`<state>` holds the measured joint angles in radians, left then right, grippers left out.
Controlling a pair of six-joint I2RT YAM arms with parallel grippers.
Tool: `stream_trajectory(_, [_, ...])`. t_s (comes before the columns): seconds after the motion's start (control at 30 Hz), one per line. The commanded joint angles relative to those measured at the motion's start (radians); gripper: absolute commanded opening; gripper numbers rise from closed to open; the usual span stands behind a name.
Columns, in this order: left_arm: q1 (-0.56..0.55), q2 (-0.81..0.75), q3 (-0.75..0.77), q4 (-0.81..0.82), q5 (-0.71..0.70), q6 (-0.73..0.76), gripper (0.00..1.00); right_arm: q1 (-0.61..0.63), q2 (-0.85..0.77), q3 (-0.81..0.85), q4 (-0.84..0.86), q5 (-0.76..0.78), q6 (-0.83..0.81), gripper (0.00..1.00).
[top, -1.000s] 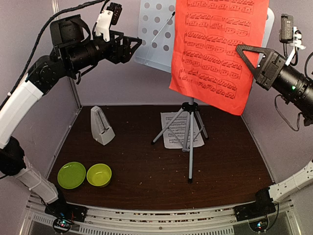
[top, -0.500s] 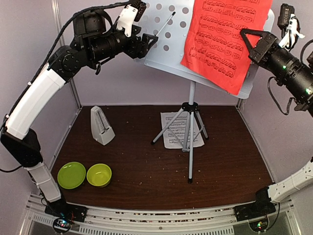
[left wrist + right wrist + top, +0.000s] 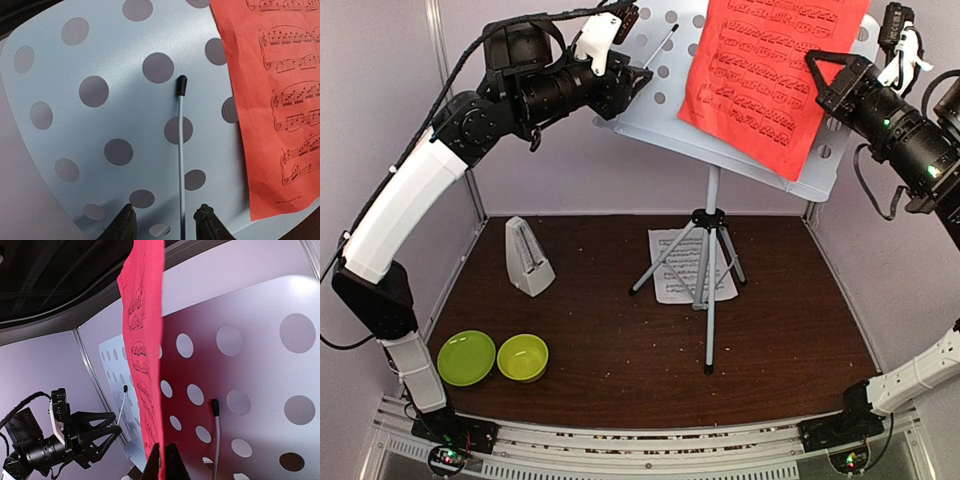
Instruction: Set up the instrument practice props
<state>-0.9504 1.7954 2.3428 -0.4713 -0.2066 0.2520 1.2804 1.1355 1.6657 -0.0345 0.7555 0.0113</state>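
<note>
Tabletop (image 3: pixel 780 330), dark wood (white sheet (image 3: pixel 672 262) under stand (image 3: pixel 708 218)), lilac walls (image 3: pixel 570 170)

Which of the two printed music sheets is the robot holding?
The red paper music sheet, pinched in the right gripper; the white one lies flat on the dark table under the stand's tripod legs.

You see a red music sheet (image 3: pixel 770 80) printed with black staves, and a pale grey-white stand desk (image 3: pixel 670 125) dotted with round holes. On the dark brown table (image 3: pixel 620 340), the white music sheet (image 3: pixel 672 262) carries black notation. The metronome (image 3: pixel 528 257) left of it is whitish, and the shallow bowl (image 3: pixel 466 357) and deeper bowl (image 3: pixel 523 357) at near left are lime green.
</note>
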Motion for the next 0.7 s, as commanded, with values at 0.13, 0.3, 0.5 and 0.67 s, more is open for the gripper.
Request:
stream_trajectory(0.13, [-0.005,0.024,0.044,0.038,-0.024,0.007,0.37,-0.012,0.030,0.025,0.064,-0.001,0.027,0.00])
stream_trajectory(0.3, [-0.008,0.039,0.058,0.030,-0.016,0.007,0.38,-0.013,0.044,0.031,0.076,0.011,0.032,0.00])
stream_trajectory(0.5, [-0.023,0.046,0.057,0.058,-0.040,0.029,0.17,-0.014,0.048,0.029,0.072,0.017,0.047,0.00])
stream_trajectory(0.67, [-0.062,0.034,0.014,0.128,-0.083,0.082,0.00,-0.013,0.059,0.045,0.057,0.048,0.060,0.00])
